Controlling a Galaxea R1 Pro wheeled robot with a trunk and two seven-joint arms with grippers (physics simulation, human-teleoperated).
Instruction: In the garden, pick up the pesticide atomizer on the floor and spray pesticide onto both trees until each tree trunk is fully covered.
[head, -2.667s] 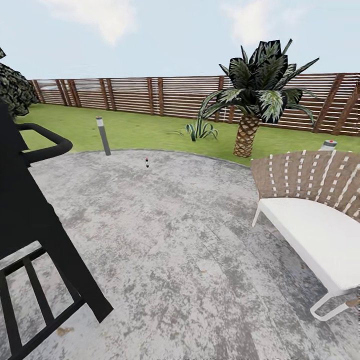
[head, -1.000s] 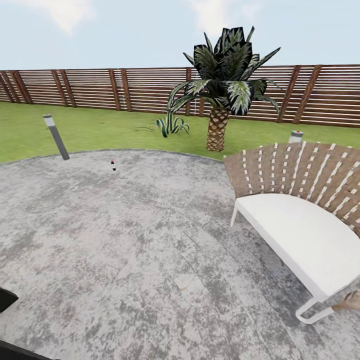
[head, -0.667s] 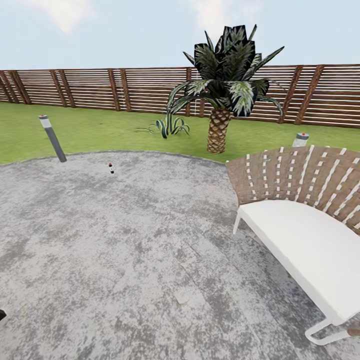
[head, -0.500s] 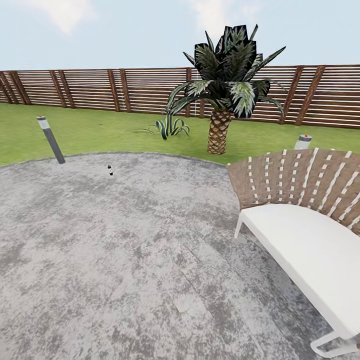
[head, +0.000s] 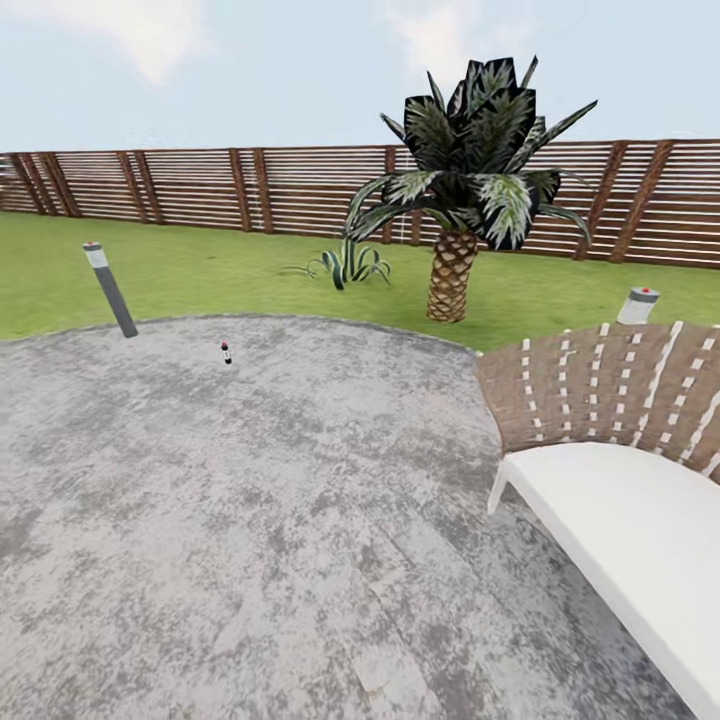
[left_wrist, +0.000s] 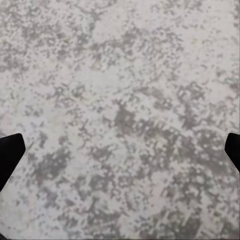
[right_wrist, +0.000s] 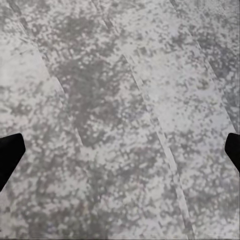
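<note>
From the head view, the floor (head: 300, 520) spreads wide and bare, its curved edge meeting the garden (head: 230, 275) lawn, which ends at the slatted fence (head: 300, 190). The pesticide atomizer (head: 226, 352) stands upright on the floor just inside that curved edge, near the bollard light (head: 109, 289) and well apart from the woven chair (head: 620, 450); it is a tiny dark bottle with a red top. A short palm (head: 470, 190) grows on the lawn beyond the chair.

In the left wrist view, the left pincer (left_wrist: 120, 152) hangs released over mottled concrete, its dark fingertips (left_wrist: 9, 155) spread wide.

In the right wrist view, the right pincer (right_wrist: 120, 152) is likewise released above seamed paving.
</note>
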